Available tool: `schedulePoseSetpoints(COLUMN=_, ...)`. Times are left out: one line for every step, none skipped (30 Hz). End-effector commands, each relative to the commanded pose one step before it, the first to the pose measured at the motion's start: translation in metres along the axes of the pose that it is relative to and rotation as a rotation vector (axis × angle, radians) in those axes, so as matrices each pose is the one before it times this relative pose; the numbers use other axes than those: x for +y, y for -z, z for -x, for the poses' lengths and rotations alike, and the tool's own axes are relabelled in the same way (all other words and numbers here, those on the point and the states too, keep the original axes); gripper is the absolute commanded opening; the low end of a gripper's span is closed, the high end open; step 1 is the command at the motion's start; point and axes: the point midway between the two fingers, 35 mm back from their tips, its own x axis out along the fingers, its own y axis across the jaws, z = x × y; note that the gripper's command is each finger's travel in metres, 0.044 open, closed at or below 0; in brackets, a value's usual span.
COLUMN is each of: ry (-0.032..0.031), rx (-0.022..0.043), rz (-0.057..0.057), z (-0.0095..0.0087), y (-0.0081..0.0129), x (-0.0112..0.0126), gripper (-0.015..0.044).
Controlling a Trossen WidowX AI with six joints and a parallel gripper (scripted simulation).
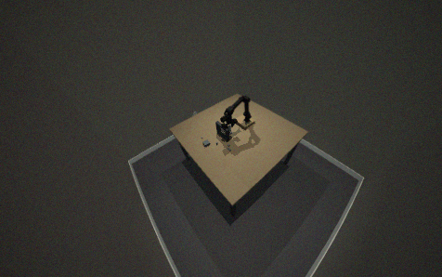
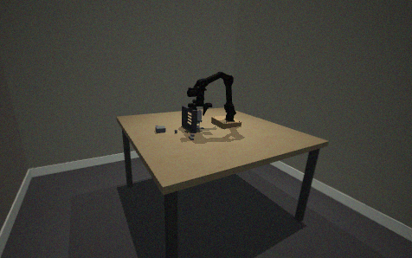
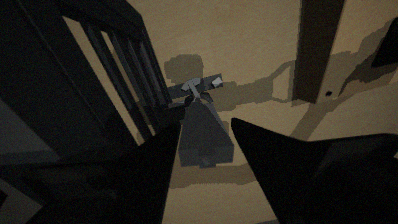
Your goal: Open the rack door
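The rack's dark slotted panel [image 1: 220, 129] [image 2: 186, 122] [image 3: 37, 55] stands upright on the table; the wrist view has it along the left, close beside the left finger. Which part is door and which is frame is too dark to tell, and so is the door's angle. The grey upright handle [image 2: 199, 115] [image 3: 206, 135] is seen from above in the wrist view, next to the panel's slatted edge. My gripper [image 2: 199, 109] [image 3: 204, 124] points down with fingers apart, one each side of the handle. It is open, with gaps showing beside the handle; light contact cannot be ruled out.
A grey box [image 1: 206, 143] [image 2: 160, 129] and a small dark piece [image 1: 216, 144] [image 2: 176, 131] lie beyond the rack. Small grey pieces [image 1: 228, 149] [image 2: 191, 137] lie near its foot. The arm's wooden base block [image 2: 226, 123] [image 3: 317, 50] is on the rack's other side.
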Motion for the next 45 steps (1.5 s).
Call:
schedulePoseSetpoints(ry=-0.00608, rx=-0.00319, rz=-0.0163, z=-0.00097, y=-0.00173, x=0.00215, gripper=0.0261)
schedulePoseSetpoints(ry=0.00000, rx=0.00000, rz=0.0000, z=0.00000, y=0.00000, x=0.00000, gripper=0.0254)
schedulePoseSetpoints(ry=0.00000, rx=0.00000, rz=0.0000, z=0.00000, y=0.00000, x=0.00000, gripper=0.0248)
schedulePoseSetpoints(ry=0.00000, rx=0.00000, rz=0.0000, z=0.00000, y=0.00000, x=0.00000, gripper=0.0241)
schedulePoseSetpoints(ry=0.00000, rx=0.00000, rz=0.0000, z=0.00000, y=0.00000, x=0.00000, gripper=0.0234)
schedulePoseSetpoints(ry=0.00000, rx=0.00000, rz=0.0000, z=0.00000, y=0.00000, x=0.00000, gripper=0.0228)
schedulePoseSetpoints(ry=0.00000, rx=0.00000, rz=0.0000, z=0.00000, y=0.00000, x=0.00000, gripper=0.0221)
schedulePoseSetpoints(ry=0.00000, rx=0.00000, rz=0.0000, z=0.00000, y=0.00000, x=0.00000, gripper=0.0214)
schedulePoseSetpoints(ry=0.00000, rx=0.00000, rz=0.0000, z=0.00000, y=0.00000, x=0.00000, gripper=0.0208)
schedulePoseSetpoints(ry=0.00000, rx=0.00000, rz=0.0000, z=0.00000, y=0.00000, x=0.00000, gripper=0.0201)
schedulePoseSetpoints(ry=0.00000, rx=0.00000, rz=0.0000, z=0.00000, y=0.00000, x=0.00000, gripper=0.0194)
schedulePoseSetpoints(ry=0.00000, rx=0.00000, rz=0.0000, z=0.00000, y=0.00000, x=0.00000, gripper=0.0188)
schedulePoseSetpoints(ry=0.00000, rx=0.00000, rz=0.0000, z=0.00000, y=0.00000, x=0.00000, gripper=0.0181)
schedulePoseSetpoints(ry=0.00000, rx=0.00000, rz=0.0000, z=0.00000, y=0.00000, x=0.00000, gripper=0.0174)
schedulePoseSetpoints(ry=0.00000, rx=0.00000, rz=0.0000, z=0.00000, y=0.00000, x=0.00000, gripper=0.0168)
schedulePoseSetpoints(ry=0.00000, rx=0.00000, rz=0.0000, z=0.00000, y=0.00000, x=0.00000, gripper=0.0161)
schedulePoseSetpoints(ry=0.00000, rx=0.00000, rz=0.0000, z=0.00000, y=0.00000, x=0.00000, gripper=0.0154)
schedulePoseSetpoints(ry=0.00000, rx=0.00000, rz=0.0000, z=0.00000, y=0.00000, x=0.00000, gripper=0.0148)
schedulePoseSetpoints(ry=0.00000, rx=0.00000, rz=0.0000, z=0.00000, y=0.00000, x=0.00000, gripper=0.0141)
schedulePoseSetpoints(ry=0.00000, rx=0.00000, rz=0.0000, z=0.00000, y=0.00000, x=0.00000, gripper=0.0134)
schedulePoseSetpoints(ry=0.00000, rx=0.00000, rz=0.0000, z=0.00000, y=0.00000, x=0.00000, gripper=0.0128)
schedulePoseSetpoints(ry=0.00000, rx=0.00000, rz=0.0000, z=0.00000, y=0.00000, x=0.00000, gripper=0.0121)
schedulePoseSetpoints(ry=0.00000, rx=0.00000, rz=0.0000, z=0.00000, y=0.00000, x=0.00000, gripper=0.0114)
schedulePoseSetpoints(ry=0.00000, rx=0.00000, rz=0.0000, z=0.00000, y=0.00000, x=0.00000, gripper=0.0108)
schedulePoseSetpoints(ry=0.00000, rx=0.00000, rz=0.0000, z=0.00000, y=0.00000, x=0.00000, gripper=0.0101)
schedulePoseSetpoints(ry=0.00000, rx=0.00000, rz=0.0000, z=0.00000, y=0.00000, x=0.00000, gripper=0.0094)
schedulePoseSetpoints(ry=0.00000, rx=0.00000, rz=0.0000, z=0.00000, y=0.00000, x=0.00000, gripper=0.0088)
schedulePoseSetpoints(ry=0.00000, rx=0.00000, rz=0.0000, z=0.00000, y=0.00000, x=0.00000, gripper=0.0081)
schedulePoseSetpoints(ry=0.00000, rx=0.00000, rz=0.0000, z=0.00000, y=0.00000, x=0.00000, gripper=0.0074)
schedulePoseSetpoints(ry=0.00000, rx=0.00000, rz=0.0000, z=0.00000, y=0.00000, x=0.00000, gripper=0.0068)
schedulePoseSetpoints(ry=0.00000, rx=0.00000, rz=0.0000, z=0.00000, y=0.00000, x=0.00000, gripper=0.0061)
schedulePoseSetpoints(ry=0.00000, rx=0.00000, rz=0.0000, z=0.00000, y=0.00000, x=0.00000, gripper=0.0054)
schedulePoseSetpoints(ry=0.00000, rx=0.00000, rz=0.0000, z=0.00000, y=0.00000, x=0.00000, gripper=0.0048)
schedulePoseSetpoints(ry=0.00000, rx=0.00000, rz=0.0000, z=0.00000, y=0.00000, x=0.00000, gripper=0.0041)
schedulePoseSetpoints(ry=0.00000, rx=0.00000, rz=0.0000, z=0.00000, y=0.00000, x=0.00000, gripper=0.0034)
schedulePoseSetpoints(ry=0.00000, rx=0.00000, rz=0.0000, z=0.00000, y=0.00000, x=0.00000, gripper=0.0028)
schedulePoseSetpoints(ry=0.00000, rx=0.00000, rz=0.0000, z=0.00000, y=0.00000, x=0.00000, gripper=0.0021)
schedulePoseSetpoints(ry=0.00000, rx=0.00000, rz=0.0000, z=0.00000, y=0.00000, x=0.00000, gripper=0.0014)
schedulePoseSetpoints(ry=0.00000, rx=0.00000, rz=0.0000, z=0.00000, y=0.00000, x=0.00000, gripper=0.0009)
schedulePoseSetpoints(ry=0.00000, rx=0.00000, rz=0.0000, z=0.00000, y=0.00000, x=0.00000, gripper=0.0009)
schedulePoseSetpoints(ry=0.00000, rx=0.00000, rz=0.0000, z=0.00000, y=0.00000, x=0.00000, gripper=0.0009)
schedulePoseSetpoints(ry=0.00001, rx=-0.00001, rz=0.0033, z=0.00000, y=-0.00007, x=-0.00009, gripper=0.0009)
schedulePoseSetpoints(ry=0.00002, rx=-0.00002, rz=0.0100, z=0.00000, y=-0.00021, x=-0.00028, gripper=0.0009)
schedulePoseSetpoints(ry=0.00003, rx=-0.00003, rz=0.0166, z=0.00001, y=-0.00035, x=-0.00047, gripper=0.0009)
schedulePoseSetpoints(ry=-0.00001, rx=-0.00002, rz=0.0191, z=0.00001, y=-0.00038, x=-0.00054, gripper=0.0009)
